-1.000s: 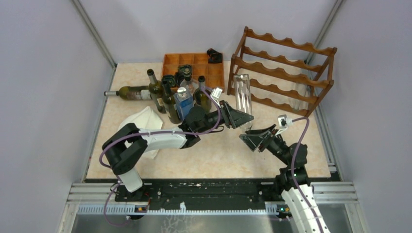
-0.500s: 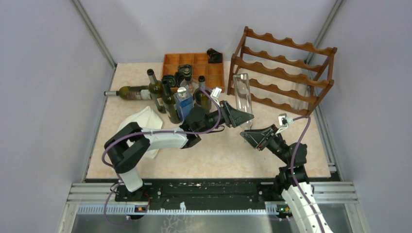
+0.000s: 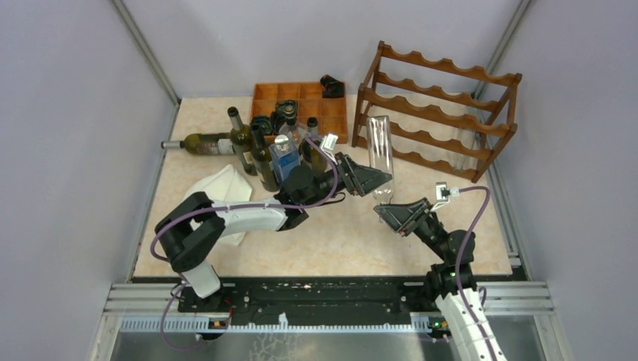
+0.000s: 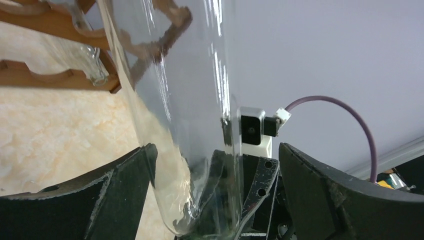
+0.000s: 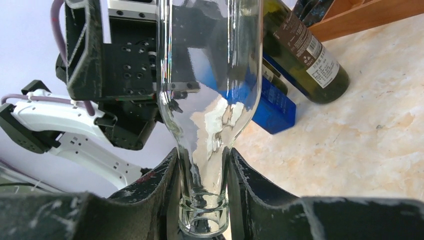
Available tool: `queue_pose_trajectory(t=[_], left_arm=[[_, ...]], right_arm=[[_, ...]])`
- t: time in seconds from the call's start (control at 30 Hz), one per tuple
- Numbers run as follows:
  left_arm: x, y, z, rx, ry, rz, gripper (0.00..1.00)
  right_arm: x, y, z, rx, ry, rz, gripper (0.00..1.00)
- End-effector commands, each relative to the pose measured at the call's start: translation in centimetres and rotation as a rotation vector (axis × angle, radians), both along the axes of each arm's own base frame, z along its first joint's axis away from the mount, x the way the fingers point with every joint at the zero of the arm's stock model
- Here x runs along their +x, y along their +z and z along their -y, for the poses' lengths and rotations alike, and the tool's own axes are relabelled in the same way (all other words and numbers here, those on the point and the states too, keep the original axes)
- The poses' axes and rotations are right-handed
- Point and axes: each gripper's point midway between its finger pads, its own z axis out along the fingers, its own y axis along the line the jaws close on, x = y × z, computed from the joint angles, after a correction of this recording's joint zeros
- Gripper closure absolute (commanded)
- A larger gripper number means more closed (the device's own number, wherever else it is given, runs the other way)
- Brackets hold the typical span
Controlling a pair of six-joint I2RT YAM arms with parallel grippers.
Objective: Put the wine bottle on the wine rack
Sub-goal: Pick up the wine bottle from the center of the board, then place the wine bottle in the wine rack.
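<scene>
The wine bottle (image 3: 381, 154) was not yet on the wine rack (image 3: 450, 68) but hung neck-down just in front of it, its neck pinched between the right fingers (image 5: 252, 192), while the left fingers (image 4: 120, 195) stood wide open around its body.

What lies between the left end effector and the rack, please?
The clear bottle, inside its open fingers, rack behind; the left wrist view shows it.

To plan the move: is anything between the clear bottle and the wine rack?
Nothing visible lies between the clear bottle and the wine rack. The open left gripper flanks the bottle; the right gripper holds its neck.
</scene>
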Motion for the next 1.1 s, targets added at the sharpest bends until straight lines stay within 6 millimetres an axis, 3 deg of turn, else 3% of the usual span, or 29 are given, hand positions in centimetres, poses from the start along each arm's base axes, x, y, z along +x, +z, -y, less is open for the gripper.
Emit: queue_pose_trajectory(t=[0.0,0.2,0.37,0.47,0.73,0.9,1.07], left_arm=[[0.4,2.9,-1.9,-0.039,0.082,0.080,0.01],[-0.1,2.5,-3.0,0.004,0.096,0.098,0.01],[-2.2,1.1,-4.0,0.092,0.064,0.117,0.01],[-3.9,0.6,-4.7,0.151,0.049,0.163,0.01],[-9.4,1.5,-5.0,0.213,-0.108,0.455,0.01],[-11.1,1.3,-5.6,0.177,-0.149,0.698,0.01],[-11.5,-0.2,-6.3,0.163,-0.124,0.872,0.01]], right_arm=[[-0.7,4.6,0.7,0.052,-0.044,0.142,1.00],[-0.3,4.8,1.4,0.023,-0.101,0.146,1.00],[0.3,4.5,2.5,-0.039,-0.191,0.119,1.00],[0.8,3.0,3.1,-0.083,-0.236,0.058,1.00],[1.9,-1.8,4.1,-0.156,-0.302,-0.109,1.00],[2.6,-6.1,4.4,-0.204,-0.316,-0.260,1.00],[3.0,-8.5,5.1,-0.230,-0.357,-0.364,1.00]])
